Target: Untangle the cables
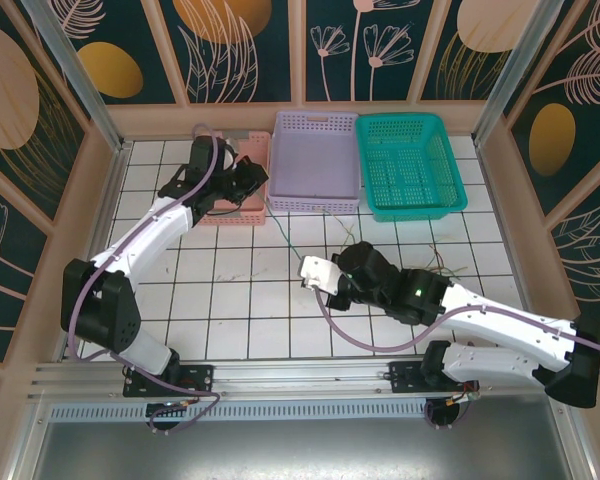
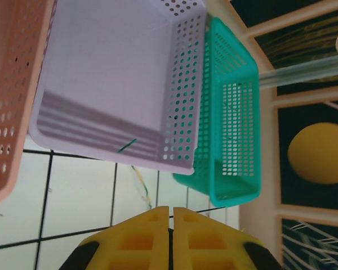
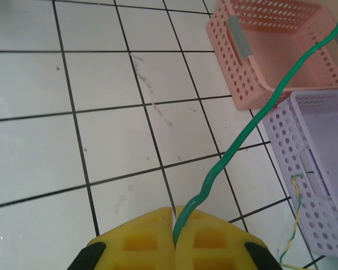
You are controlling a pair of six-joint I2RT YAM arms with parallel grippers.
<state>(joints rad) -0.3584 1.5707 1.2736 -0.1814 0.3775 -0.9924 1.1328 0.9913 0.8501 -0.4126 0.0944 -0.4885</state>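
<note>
Both shut: right gripper [image 3: 174,225] clamps green cable [image 3: 242,136] on the near side of the lilac basket [image 3: 296,146], likely to tension it free; left gripper [image 2: 170,216] just left of that basket, load unclear

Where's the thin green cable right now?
In the right wrist view, the thin green cable is pinched in the right gripper, running up toward the pink perforated basket.
</note>
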